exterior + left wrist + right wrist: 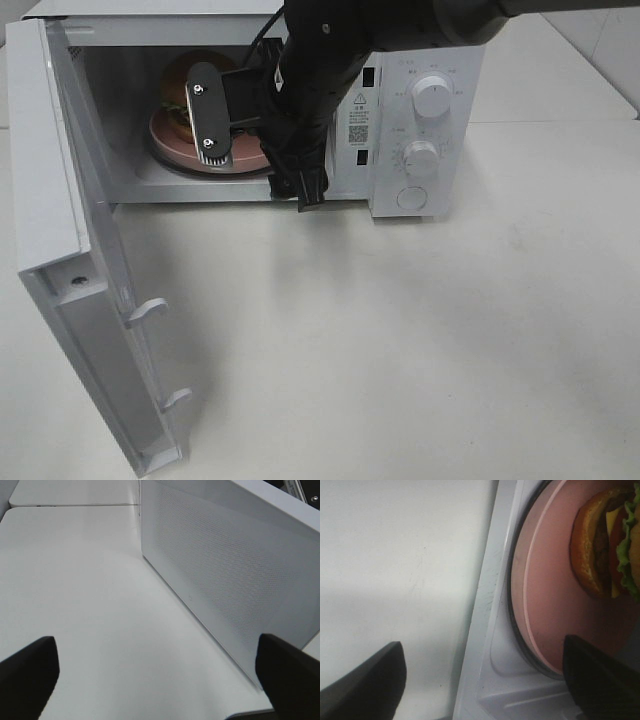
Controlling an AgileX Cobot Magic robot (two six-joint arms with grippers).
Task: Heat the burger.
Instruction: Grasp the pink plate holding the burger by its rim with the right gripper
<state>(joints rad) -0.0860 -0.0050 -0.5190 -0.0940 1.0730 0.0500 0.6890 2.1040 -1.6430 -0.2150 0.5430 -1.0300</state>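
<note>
Looking at the overhead view, the burger (188,88) sits on a pink plate (170,145) inside the microwave (430,120), upper left of the frame, with the door (90,330) swung wide toward the lower left. The right claw (235,115) is at the cavity mouth, jaws spread wide and holding nothing; in its own wrist view the burger (607,550) lies just beyond the fingertips, toward the upper right of that picture, not touched as far as I can tell. So the food looks placed, and my guess is that the next thing is backing out and shutting the door. The left claw (155,680) is also wide and empty over the tabletop (90,605), right beside the door's mesh panel (225,580), so that arm seems better placed for the push.
</note>
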